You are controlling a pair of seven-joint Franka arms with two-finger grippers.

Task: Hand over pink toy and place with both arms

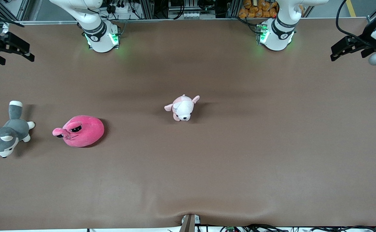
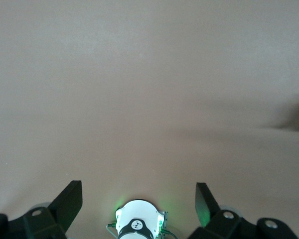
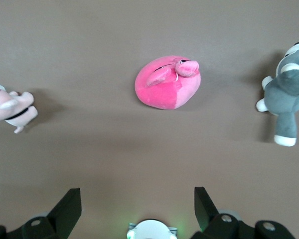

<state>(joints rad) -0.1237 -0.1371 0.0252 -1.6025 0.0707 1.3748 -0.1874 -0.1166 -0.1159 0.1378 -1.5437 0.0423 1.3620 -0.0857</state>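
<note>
1. The pink toy (image 1: pixel 81 130) sits on the table (image 1: pixel 226 154) toward the right arm's end, between the husky plush (image 1: pixel 6 134) and the puppy plush (image 1: pixel 182 108).
2. The right gripper (image 1: pixel 12 48) hangs high over that end, wide open and empty, so it's clearly the closer one.
3. The left gripper (image 1: pixel 349 48) waits over its own end, also open and empty.

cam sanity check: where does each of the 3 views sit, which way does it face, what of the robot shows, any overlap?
Front view: high across the table, facing both bases; right gripper and left gripper wait open over the table's ends.
Left wrist view: on the left wrist, looking down at bare table; own fingers and a base show.
Right wrist view: on the right wrist, looking down at the pink toy, husky, puppy; own fingers show.
Shared: front and right wrist views show all three plush.
</note>
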